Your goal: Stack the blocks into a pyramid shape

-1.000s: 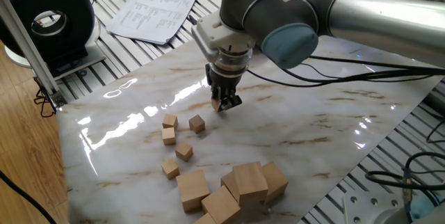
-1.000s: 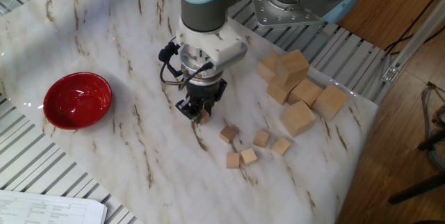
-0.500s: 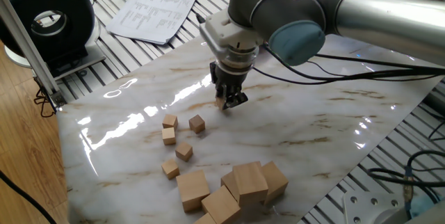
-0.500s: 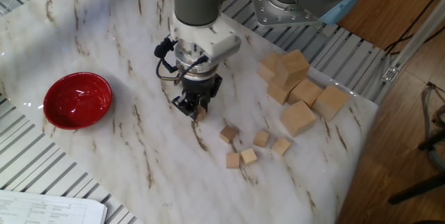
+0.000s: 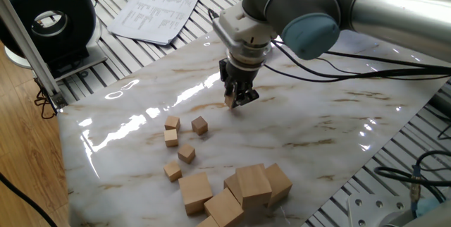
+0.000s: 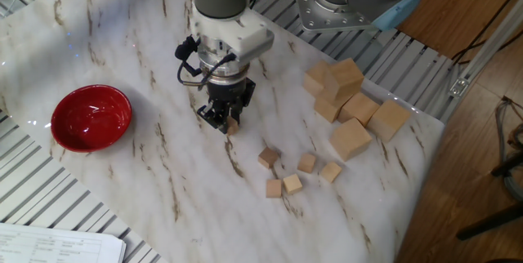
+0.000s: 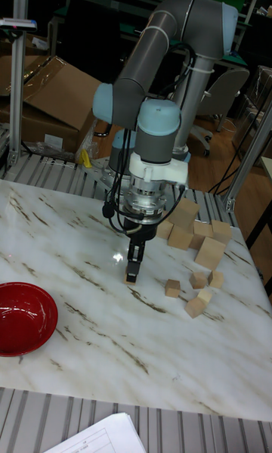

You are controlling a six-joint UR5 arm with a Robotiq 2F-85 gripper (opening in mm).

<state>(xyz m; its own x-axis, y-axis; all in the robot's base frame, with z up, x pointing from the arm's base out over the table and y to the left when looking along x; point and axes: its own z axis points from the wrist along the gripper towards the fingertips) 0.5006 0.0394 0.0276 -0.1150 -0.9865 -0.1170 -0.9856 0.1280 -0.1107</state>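
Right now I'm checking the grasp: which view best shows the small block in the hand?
The other fixed view: the small block shows between the hand's fingers. One fixed view shows a sliver; tall view barely shows it.

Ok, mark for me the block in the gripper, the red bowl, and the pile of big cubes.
held block [image 6: 232,127], the other fixed view, its lower face showing below the fingertips
red bowl [image 6: 91,117], the other fixed view, inner floor
big cubes [image 6: 350,139], the other fixed view, top face of the nearest cube

Five small blocks [image 6: 288,175] between bowl [image 6: 91,118] and large cubes [image 6: 351,100].
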